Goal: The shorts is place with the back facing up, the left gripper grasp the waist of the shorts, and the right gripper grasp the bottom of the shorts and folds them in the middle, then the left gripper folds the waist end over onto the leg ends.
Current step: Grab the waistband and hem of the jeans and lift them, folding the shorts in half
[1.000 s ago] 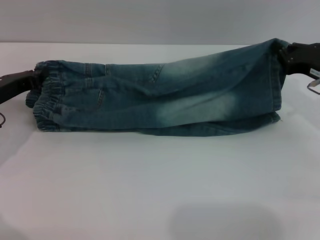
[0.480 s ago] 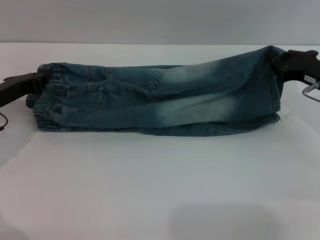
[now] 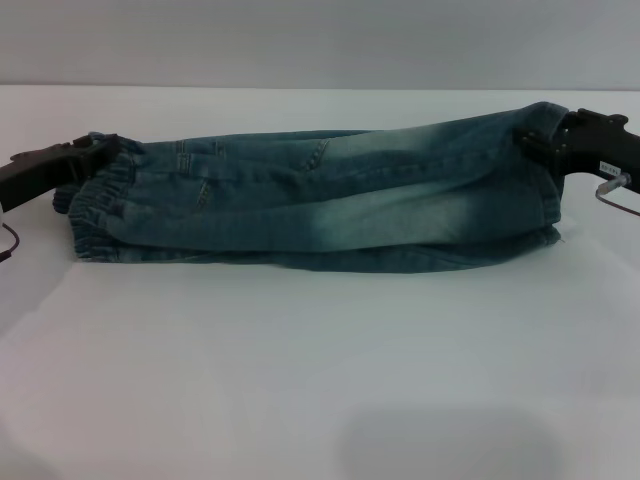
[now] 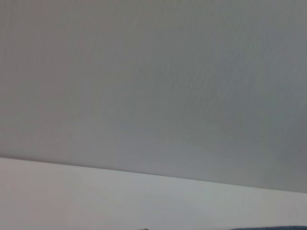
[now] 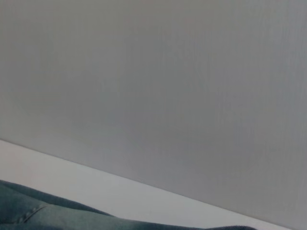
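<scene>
Denim, soft and limp, loose between our two opening grippers: the shorts (image 3: 320, 205) lie folded lengthwise on the white table (image 3: 320, 380), stretched from one set of jaws to the other. The left gripper (image 3: 88, 155) is opening at the waist end (image 3: 95, 205), the right gripper (image 3: 540, 142) at the bottom of the shorts (image 3: 548, 195). We judge it light, non-slippery; best gripped through the thick elastic band.
</scene>
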You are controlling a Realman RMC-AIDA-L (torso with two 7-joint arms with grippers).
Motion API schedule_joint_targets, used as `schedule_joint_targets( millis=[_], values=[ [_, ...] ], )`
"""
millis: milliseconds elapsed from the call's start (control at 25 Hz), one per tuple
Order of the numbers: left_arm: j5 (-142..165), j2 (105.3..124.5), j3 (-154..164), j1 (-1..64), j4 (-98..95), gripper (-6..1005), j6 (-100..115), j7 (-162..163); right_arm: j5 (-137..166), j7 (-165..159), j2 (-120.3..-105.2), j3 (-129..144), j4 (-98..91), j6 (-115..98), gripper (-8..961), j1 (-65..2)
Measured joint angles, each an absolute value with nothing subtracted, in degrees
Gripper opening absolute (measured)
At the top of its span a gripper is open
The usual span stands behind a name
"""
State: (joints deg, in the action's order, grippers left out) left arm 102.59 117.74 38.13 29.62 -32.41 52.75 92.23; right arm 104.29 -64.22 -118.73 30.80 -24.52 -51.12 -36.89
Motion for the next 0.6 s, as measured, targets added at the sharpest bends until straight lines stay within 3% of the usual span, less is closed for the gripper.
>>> schedule_joint_targets(
  millis=[400, 600],
  values=[
    [102.25, 117.72, 38.14, 29.31, -32.51, 500, 53.85, 92.29, 109.51, -78.81, -118.02, 34.7, -26.64, -50.05, 534, -36.94],
    [102.62, 117.5, 38.15, 29.46, -32.76, 737, 56.34, 92.29, 119.65, -95.53, -118.04, 38.02, -33.27, -51.97, 534, -36.55]
  ],
)
